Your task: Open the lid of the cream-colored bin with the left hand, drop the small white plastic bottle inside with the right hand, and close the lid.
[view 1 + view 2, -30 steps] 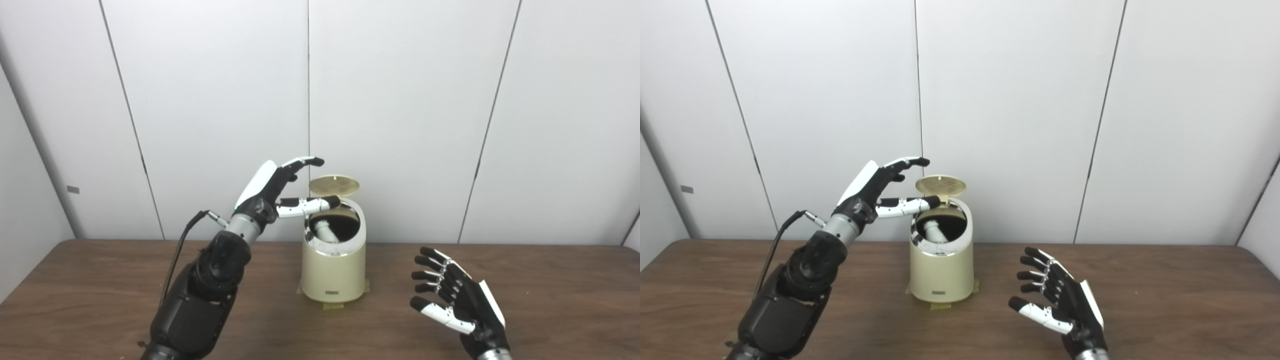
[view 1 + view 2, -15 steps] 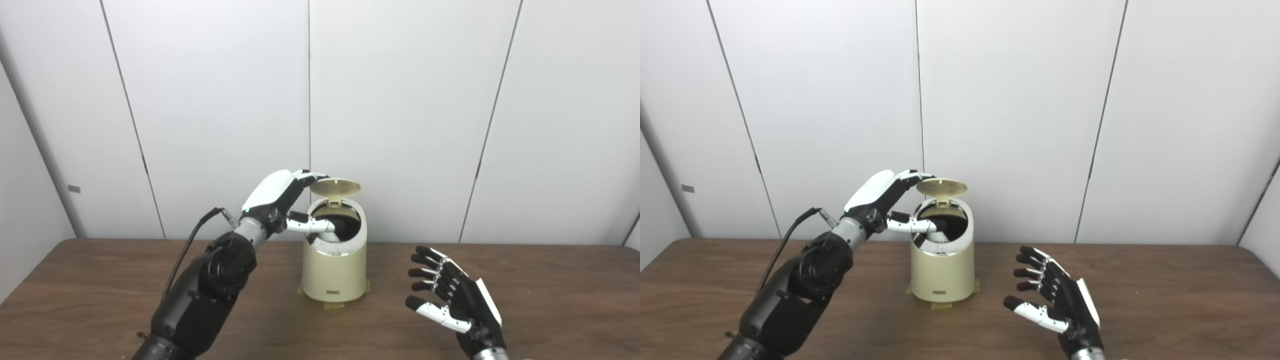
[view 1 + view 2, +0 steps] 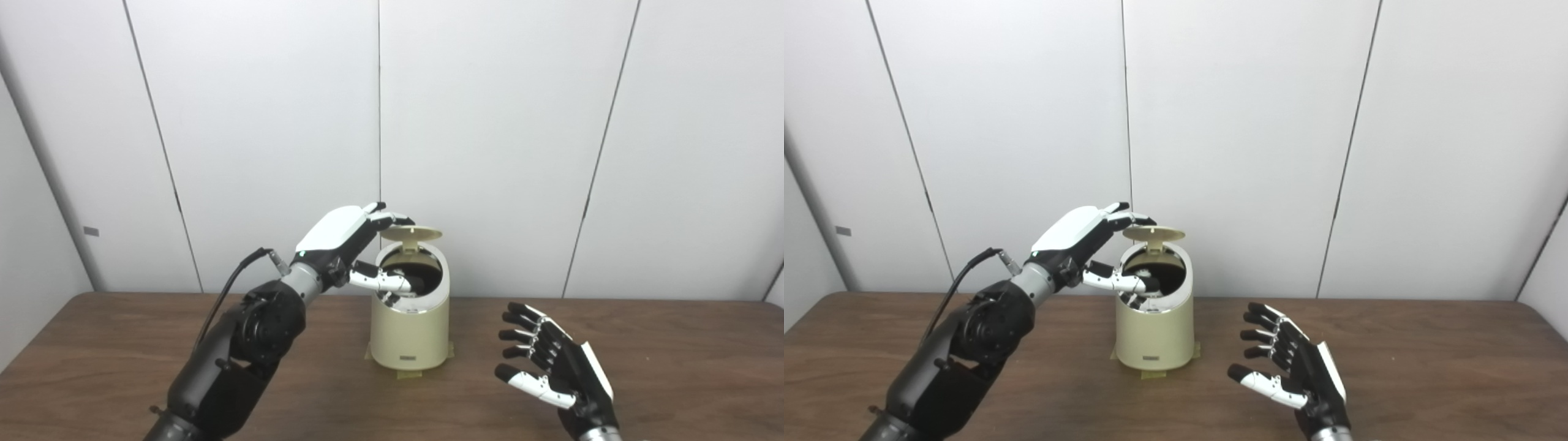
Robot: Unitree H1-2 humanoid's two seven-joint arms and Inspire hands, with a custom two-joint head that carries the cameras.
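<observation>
Your left hand (image 3: 346,236) has come down onto the lid (image 3: 405,233) over the last second: the lid stood nearly upright before, and now it is tipped lower but still raised above the back of the cream-colored bin's mouth, with a wide dark gap left beneath it. Your fingertips (image 3: 395,218) rest on the lid's left edge while the thumb reaches across the rim toward the opening, so the hand is spread and pressing, grasping nothing. That puts you in the closing step, only just begun; judging by the gap, the lid needs a further push down before it seats.

The small white plastic bottle showed clearly inside the bin a second ago. Now your thumb covers part of the opening, and you cannot pick the bottle out with certainty, though nothing suggests it left the bin.

Your right hand (image 3: 554,370) waits low over the wooden table (image 3: 674,367), well apart from the bin, palm turned inward, fingers splayed and empty.

Count: one bin, one lid, one bottle as last seen inside, two hands, one table. Yellowish tape shows at the bin's base.
</observation>
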